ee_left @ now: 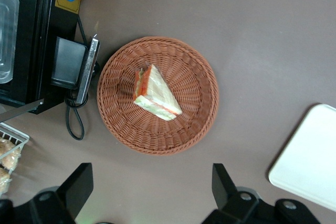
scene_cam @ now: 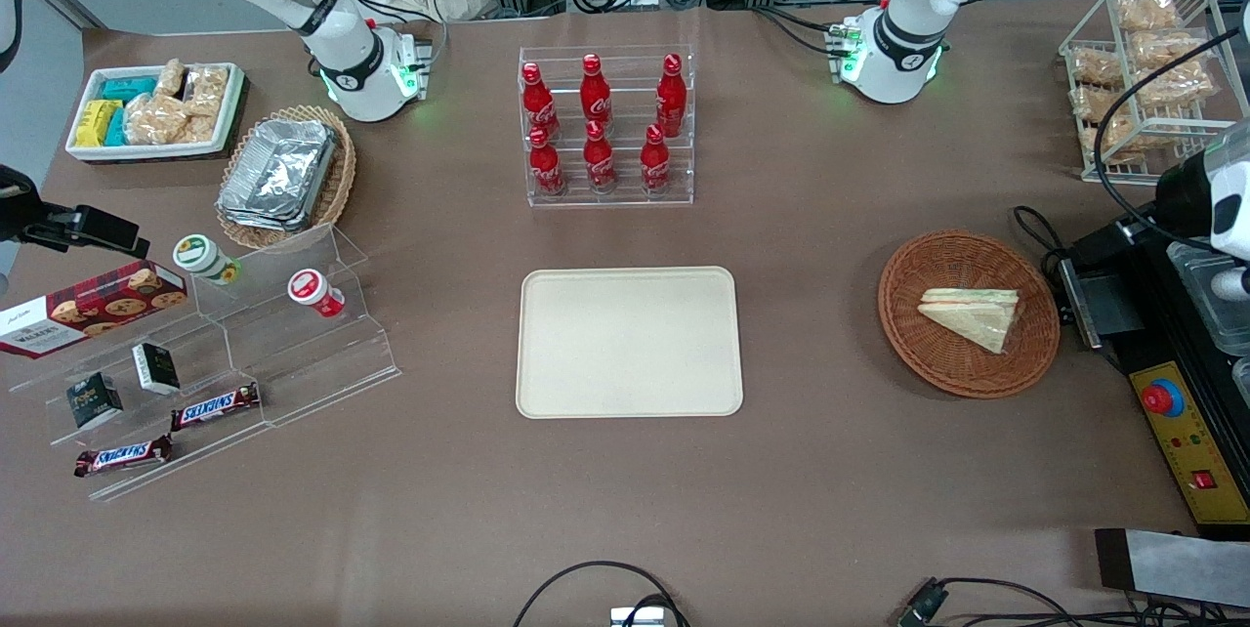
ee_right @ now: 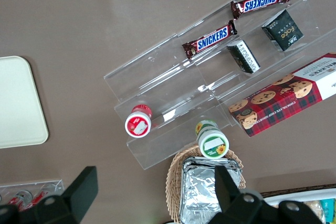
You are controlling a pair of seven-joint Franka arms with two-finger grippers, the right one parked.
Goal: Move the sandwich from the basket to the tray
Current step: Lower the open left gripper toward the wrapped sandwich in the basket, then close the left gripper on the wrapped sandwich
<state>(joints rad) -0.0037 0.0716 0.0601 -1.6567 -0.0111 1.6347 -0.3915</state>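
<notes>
- Your hand (ee_left: 152,187) is hovering above the tabletop (scene_cam: 811,246) just beside the basket (ee_left: 199,85), fingers spread and grasping nothing.
- The sandwich (scene_cam: 975,314) is lying in the basket.
- The tray (scene_cam: 628,341) is sitting near the tabletop's middle.

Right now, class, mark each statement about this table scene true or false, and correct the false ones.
1. The sandwich lies in the basket. True.
2. The tray holds a bottle. False: nothing rests on it.
3. The gripper is shut on the sandwich. False: it hangs open above the basket, apart from it.
4. Six red bottles stand in a clear rack. True.
5. The basket sits on the tray. False: it sits on the table beside it.
</notes>
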